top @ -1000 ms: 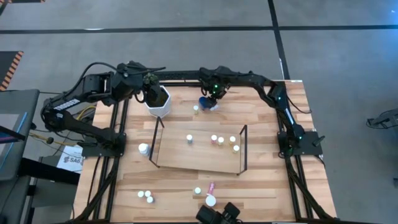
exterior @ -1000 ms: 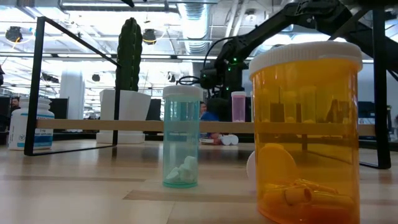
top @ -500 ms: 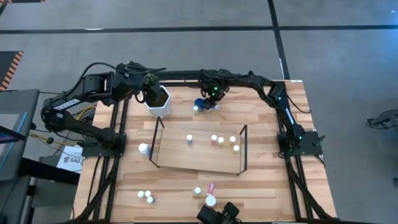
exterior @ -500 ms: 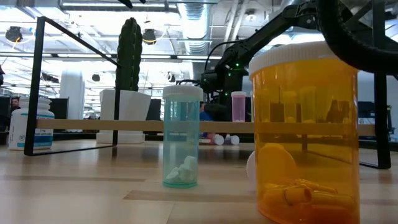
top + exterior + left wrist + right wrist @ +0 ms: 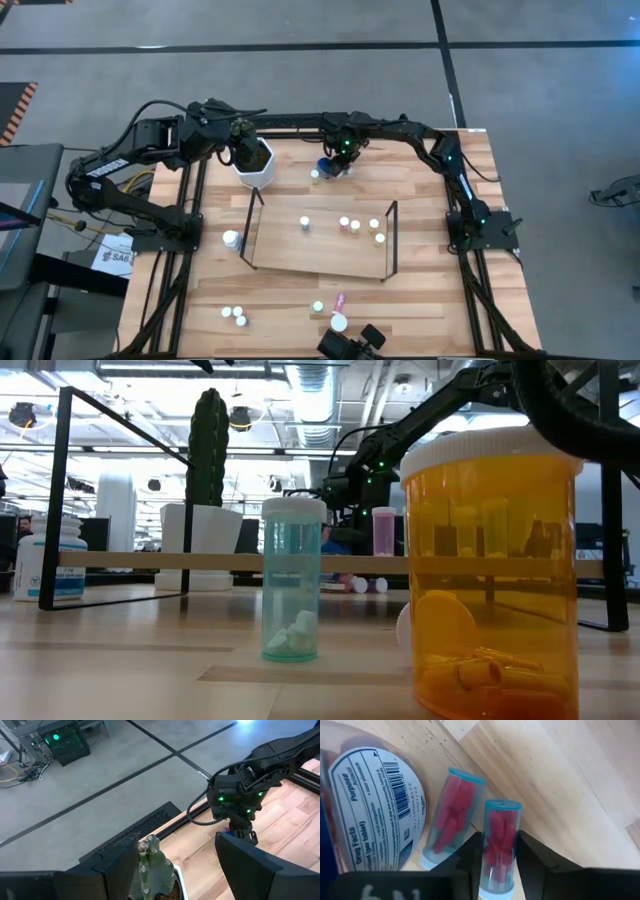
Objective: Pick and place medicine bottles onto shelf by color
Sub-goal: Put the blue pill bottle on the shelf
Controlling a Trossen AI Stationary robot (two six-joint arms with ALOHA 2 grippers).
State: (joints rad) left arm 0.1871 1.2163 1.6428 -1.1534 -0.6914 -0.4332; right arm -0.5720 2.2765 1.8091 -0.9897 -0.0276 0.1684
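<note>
At the table's far side my right gripper (image 5: 337,165) (image 5: 500,862) points down, shut on a small clear bottle of red pills (image 5: 501,835). A second such bottle (image 5: 451,815) and a big labelled bottle (image 5: 370,805) with a blue cap (image 5: 323,165) lie beside it. The low wooden shelf (image 5: 300,255) carries several small bottles (image 5: 344,222). My left gripper (image 5: 175,865) hangs open above the cactus (image 5: 150,865) in the white pot (image 5: 255,165). My right gripper pinches the small red-pill bottle by its two long sides (image 5: 487,855), between its two fingers, nearer the white-capped end (image 5: 495,892). The fingers (image 5: 532,857) come from above and lie across the bottle. The bottle lies on its side on the wooden table.
More bottles stand near the table's front edge: three white-capped ones (image 5: 233,316), a teal one (image 5: 292,580), a pink one (image 5: 339,299) and a big orange one (image 5: 490,570). A white bottle (image 5: 231,239) stands left of the shelf's dark end panel (image 5: 250,225).
My right gripper has sunk a little onto the bottles at the table's far side, and its arm has dropped lower into the low view. The two small bottles lying there have slid slightly.
</note>
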